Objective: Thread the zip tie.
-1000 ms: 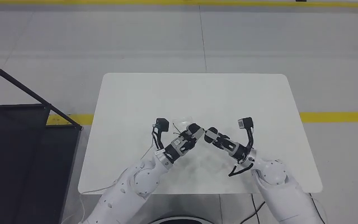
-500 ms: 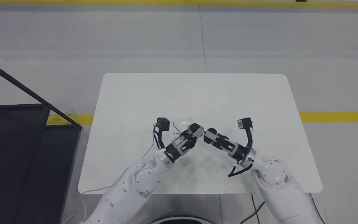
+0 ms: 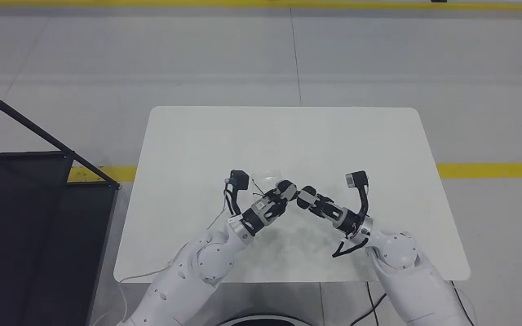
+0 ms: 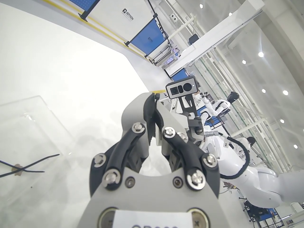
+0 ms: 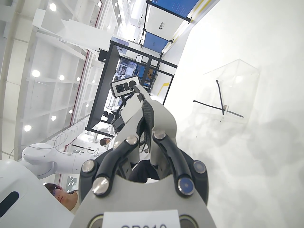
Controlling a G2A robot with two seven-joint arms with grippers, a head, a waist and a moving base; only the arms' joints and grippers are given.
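Note:
Both grippers meet tip to tip above the middle of the white table (image 3: 367, 138). My left gripper (image 3: 286, 190) is shut, and a small black piece of zip tie (image 4: 156, 95) sticks out past its fingertips. My right gripper (image 3: 303, 196) is shut too, with a thin black strip of the zip tie (image 5: 137, 91) pinched at its tips. How the two ends sit against each other is hidden behind the fingers. Two more black zip ties (image 5: 219, 106) lie crossed in a clear tray (image 3: 265, 179) just beyond the left gripper; they also appear as crossed zip ties (image 4: 26, 166) in the left wrist view.
The clear tray (image 4: 35, 124) is the only loose object on the table. A black frame and dark panel (image 3: 41, 212) stand off the table's left side. Yellow floor lines run behind the table.

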